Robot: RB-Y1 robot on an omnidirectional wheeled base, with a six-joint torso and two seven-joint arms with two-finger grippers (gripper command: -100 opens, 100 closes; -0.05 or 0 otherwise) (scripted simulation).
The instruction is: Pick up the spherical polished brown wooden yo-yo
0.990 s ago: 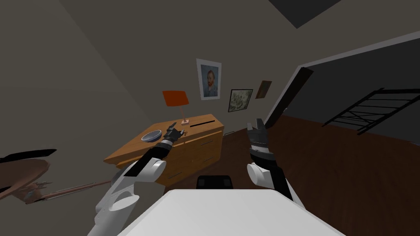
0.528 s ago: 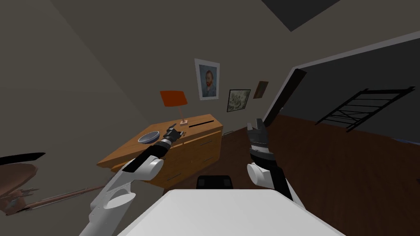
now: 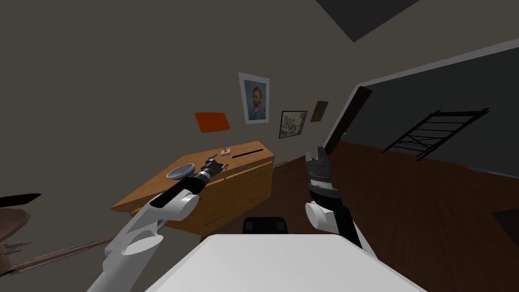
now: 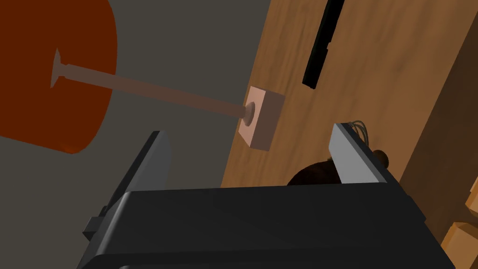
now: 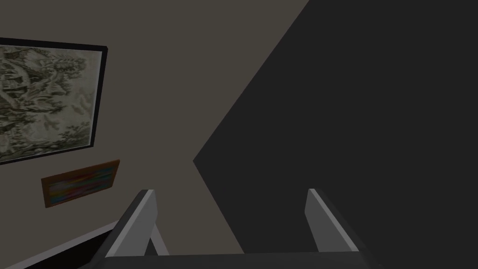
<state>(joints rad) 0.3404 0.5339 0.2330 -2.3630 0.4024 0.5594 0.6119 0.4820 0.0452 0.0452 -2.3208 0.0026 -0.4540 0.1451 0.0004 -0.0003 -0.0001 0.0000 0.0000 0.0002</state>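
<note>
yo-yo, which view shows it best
Left wrist view: the dark brown yo-yo shows close, by a finger of the open left gripper, half hidden by its body. Head view: too small to tell. Right wrist: wall.

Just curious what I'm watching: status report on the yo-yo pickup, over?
Left gripper open over dresser. Right gripper open, raised. Yo-yo beside one left finger, ungripped. Lamp base close beyond.

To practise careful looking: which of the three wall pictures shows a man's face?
The white-framed portrait, nearest the lamp. The dark-framed print shows foliage; the small brown-framed one shows coloured streaks.
</note>
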